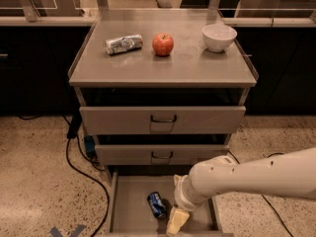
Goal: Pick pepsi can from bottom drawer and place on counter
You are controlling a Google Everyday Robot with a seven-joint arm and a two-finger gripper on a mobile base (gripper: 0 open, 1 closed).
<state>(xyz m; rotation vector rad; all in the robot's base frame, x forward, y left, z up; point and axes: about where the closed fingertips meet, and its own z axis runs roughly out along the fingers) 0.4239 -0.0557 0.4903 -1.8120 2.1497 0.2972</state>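
Single camera view of the cabinet from the front and above. The wide grey metal bottom drawer (129, 207) is standing pulled out at floor level, exposing its flat floor so that its contents are lying within reach from above. The small dark blue pepsi can (157, 204) with white lettering and silver ends is lying on its side near the middle of that floor, one end pointing toward the cabinet and the other toward the viewer; it is looking undented. The pale yellowish gripper (177, 221) at the end of the thick white robot arm (247, 179) is hanging inside the drawer just beside the can, on its right, apparently lining up for a pick; whether it is touching the can cannot be told, but it is open. The arm is entering from the right, probably so that it is passing under the two closed upper grey drawers with black loop handles (163, 119) rather than against them. Above, the flat matte grey metal counter (168, 69) is waiting as the drop-off surface; it is already carrying a silver-white patterned can (123, 44) lying on its side at the left, a red apple (163, 44) in the middle and a white bowl (219, 37) at the right, all well apart, while its front strip is offering bare space for the can. The pick is judged not yet done.
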